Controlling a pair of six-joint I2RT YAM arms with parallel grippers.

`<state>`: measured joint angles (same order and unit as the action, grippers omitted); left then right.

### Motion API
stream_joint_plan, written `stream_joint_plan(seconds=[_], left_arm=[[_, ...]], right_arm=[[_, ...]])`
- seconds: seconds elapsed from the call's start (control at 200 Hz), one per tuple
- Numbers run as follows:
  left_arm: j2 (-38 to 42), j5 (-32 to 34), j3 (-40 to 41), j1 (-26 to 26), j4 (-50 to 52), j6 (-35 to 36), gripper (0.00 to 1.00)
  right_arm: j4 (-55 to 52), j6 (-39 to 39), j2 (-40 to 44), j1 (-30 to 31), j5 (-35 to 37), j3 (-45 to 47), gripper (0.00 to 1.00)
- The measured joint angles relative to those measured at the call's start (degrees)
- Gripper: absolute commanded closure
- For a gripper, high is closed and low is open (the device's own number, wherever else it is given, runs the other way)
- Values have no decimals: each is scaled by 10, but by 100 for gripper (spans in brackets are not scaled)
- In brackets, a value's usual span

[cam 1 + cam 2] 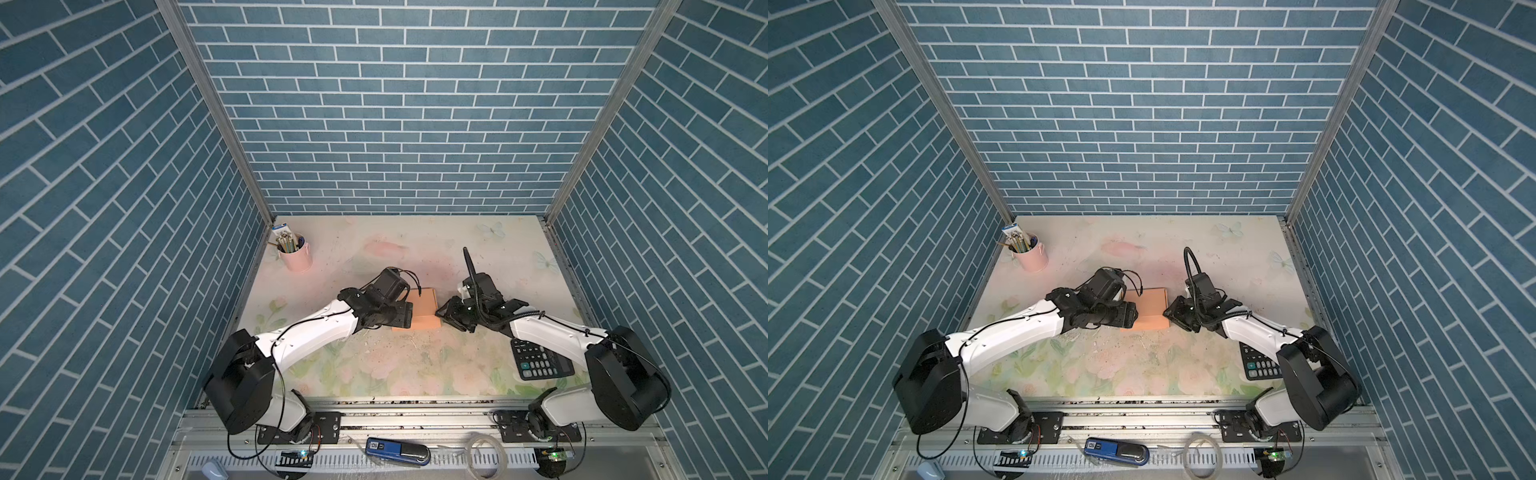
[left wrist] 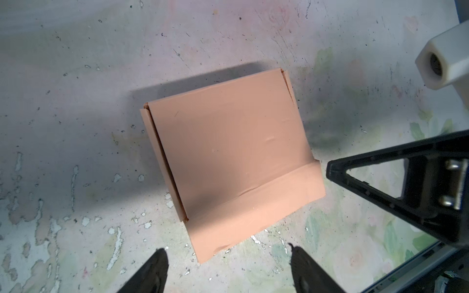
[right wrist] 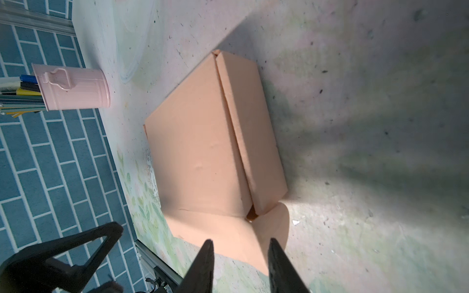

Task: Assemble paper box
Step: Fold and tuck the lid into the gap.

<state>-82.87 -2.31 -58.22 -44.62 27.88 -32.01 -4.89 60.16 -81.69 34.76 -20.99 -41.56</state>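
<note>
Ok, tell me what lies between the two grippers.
The paper box; both top views show it between the left gripper and right gripper.

Floral table [image 1: 415, 365], paper box [image 1: 424, 309] at centre, pink pen cup [image 1: 296, 255] far left, calculator [image 1: 540, 361] near right

We see a robotics lab cell dressed like a desk. Blue brick-print walls [image 1: 395, 104] hung on aluminium posts [image 1: 216, 112] box in a scuffed floral worktop [image 1: 374, 365]. Robot arms [image 1: 316, 328] bolt to a near rail [image 1: 415, 419]. A pink pen cup [image 1: 296, 255] stands far left and a calculator [image 1: 540, 365] lies near right.
</note>
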Motion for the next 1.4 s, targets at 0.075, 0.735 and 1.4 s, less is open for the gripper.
stream_joint_plan(seconds=[0.075, 0.735, 1.4], left_arm=[[-8, 3, -14, 2, 11, 9, 21], [-173, 26, -164, -6, 46, 88, 22], [-275, 64, -255, 32, 95, 160, 22]], right_arm=[[1, 0, 1, 0, 2, 2, 63], [56, -56, 79, 6, 52, 94, 59], [143, -56, 133, 30, 86, 156, 59]])
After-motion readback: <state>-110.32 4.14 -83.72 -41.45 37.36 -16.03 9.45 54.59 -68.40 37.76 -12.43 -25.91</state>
